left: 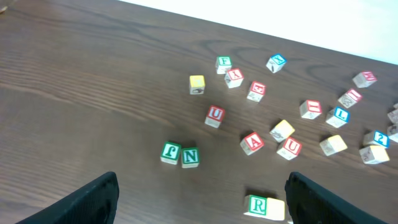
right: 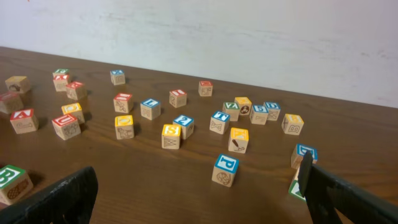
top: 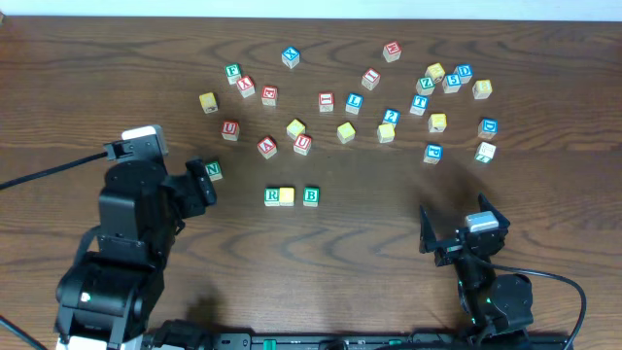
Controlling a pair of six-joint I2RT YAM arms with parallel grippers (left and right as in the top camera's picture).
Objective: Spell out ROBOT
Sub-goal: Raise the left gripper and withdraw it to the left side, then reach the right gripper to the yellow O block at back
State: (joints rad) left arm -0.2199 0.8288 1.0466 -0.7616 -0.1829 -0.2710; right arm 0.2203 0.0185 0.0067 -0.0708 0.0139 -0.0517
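A short row lies in the table's near middle: the green R cube point(top: 272, 196) touches a yellow cube point(top: 287, 196), and the green B cube point(top: 311, 195) sits a small gap to their right. The blue T cube point(top: 419, 103) lies among the scattered cubes at the far right. My left gripper point(top: 201, 185) is open and empty, left of the row. In the left wrist view the R cube point(left: 258, 205) sits just inside the right finger point(left: 323, 202). My right gripper point(top: 457, 226) stands open and empty, near the front right. The right wrist view shows the B cube point(right: 7, 177) and the T cube point(right: 219, 121).
A green N cube point(top: 214, 170) lies close to the left gripper's tip, a second green cube point(left: 170, 152) beside it. Red-lettered, yellow and blue cubes are scattered across the far half. A blue P cube point(right: 225, 169) lies just ahead of the right gripper.
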